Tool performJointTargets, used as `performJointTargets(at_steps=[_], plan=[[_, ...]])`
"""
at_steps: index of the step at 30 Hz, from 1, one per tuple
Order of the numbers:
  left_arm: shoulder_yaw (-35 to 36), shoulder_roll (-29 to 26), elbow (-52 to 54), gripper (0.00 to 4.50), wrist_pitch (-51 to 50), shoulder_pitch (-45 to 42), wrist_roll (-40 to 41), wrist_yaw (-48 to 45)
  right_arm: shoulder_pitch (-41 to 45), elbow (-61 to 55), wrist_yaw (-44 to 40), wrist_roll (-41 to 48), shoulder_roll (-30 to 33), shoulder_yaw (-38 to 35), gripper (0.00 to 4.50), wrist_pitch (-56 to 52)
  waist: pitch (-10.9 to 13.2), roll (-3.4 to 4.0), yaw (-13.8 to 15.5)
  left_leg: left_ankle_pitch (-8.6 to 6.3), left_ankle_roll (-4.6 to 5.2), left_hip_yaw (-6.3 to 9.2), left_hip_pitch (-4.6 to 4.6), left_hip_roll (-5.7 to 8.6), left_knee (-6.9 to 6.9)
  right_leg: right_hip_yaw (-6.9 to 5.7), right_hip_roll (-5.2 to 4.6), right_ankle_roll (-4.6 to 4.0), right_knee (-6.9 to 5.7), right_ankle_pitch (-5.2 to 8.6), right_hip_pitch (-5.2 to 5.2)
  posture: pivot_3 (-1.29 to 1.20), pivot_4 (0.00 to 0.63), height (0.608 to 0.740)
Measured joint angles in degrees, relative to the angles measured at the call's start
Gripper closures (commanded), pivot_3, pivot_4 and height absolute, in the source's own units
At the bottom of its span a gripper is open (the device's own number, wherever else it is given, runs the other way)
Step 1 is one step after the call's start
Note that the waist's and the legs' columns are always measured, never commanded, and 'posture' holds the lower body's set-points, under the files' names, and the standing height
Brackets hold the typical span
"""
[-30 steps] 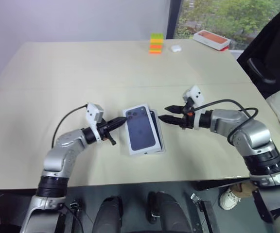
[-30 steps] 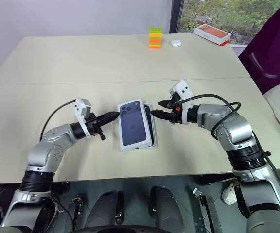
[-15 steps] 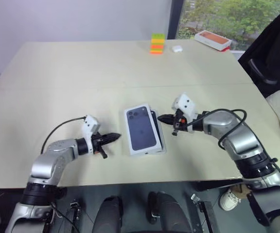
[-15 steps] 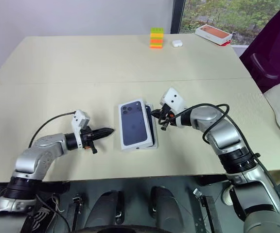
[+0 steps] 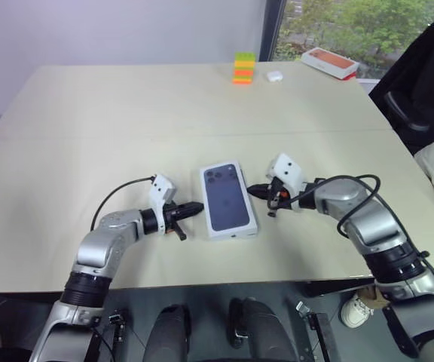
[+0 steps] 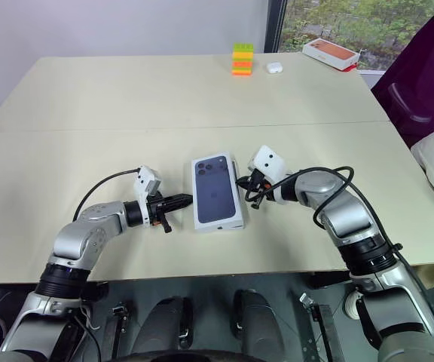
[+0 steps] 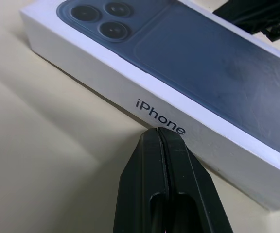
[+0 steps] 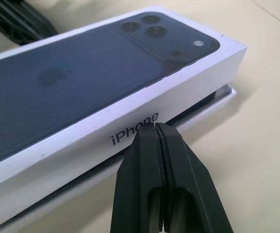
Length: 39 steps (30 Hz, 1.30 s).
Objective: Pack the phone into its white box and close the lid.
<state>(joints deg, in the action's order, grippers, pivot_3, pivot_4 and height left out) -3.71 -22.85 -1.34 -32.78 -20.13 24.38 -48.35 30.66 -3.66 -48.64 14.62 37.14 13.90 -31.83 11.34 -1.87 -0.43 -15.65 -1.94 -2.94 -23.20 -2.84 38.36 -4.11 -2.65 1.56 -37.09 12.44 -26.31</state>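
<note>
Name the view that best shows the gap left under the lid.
The right wrist view: the lid sits raised above the white box, whose rim pokes out beneath. The left wrist view shows the lid's other side; the eye views show its printed top.

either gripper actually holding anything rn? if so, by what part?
Nothing is held. The left gripper and right gripper are both shut on nothing, tips at the long sides of the lid, one on each side.
</note>
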Motion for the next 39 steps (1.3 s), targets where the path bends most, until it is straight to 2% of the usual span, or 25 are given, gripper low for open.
performJointTargets(at_steps=[32,39], plan=[[0.1,-0.2,1.4,4.50,0.0,1.2,-0.1,0.1,-2.9,-0.7,-0.8,-6.5,0.0,0.0,4.46,1.9,0.0,0.00,-0.1,0.00,0.00,0.00,0.03,0.00,0.01,0.01,0.01,0.00,-0.03,0.00,0.01,0.00,0.150,0.740],[4.7,-0.6,0.8,4.50,0.2,-2.8,1.2,1.1,3.5,5.2,0.2,-6.2,-0.8,-4.3,4.46,3.8,0.0,0.00,-0.1,0.01,-0.01,-0.01,0.03,0.00,0.03,0.01,0.01,-0.03,-0.04,-0.02,0.02,0.00,0.150,0.740]])
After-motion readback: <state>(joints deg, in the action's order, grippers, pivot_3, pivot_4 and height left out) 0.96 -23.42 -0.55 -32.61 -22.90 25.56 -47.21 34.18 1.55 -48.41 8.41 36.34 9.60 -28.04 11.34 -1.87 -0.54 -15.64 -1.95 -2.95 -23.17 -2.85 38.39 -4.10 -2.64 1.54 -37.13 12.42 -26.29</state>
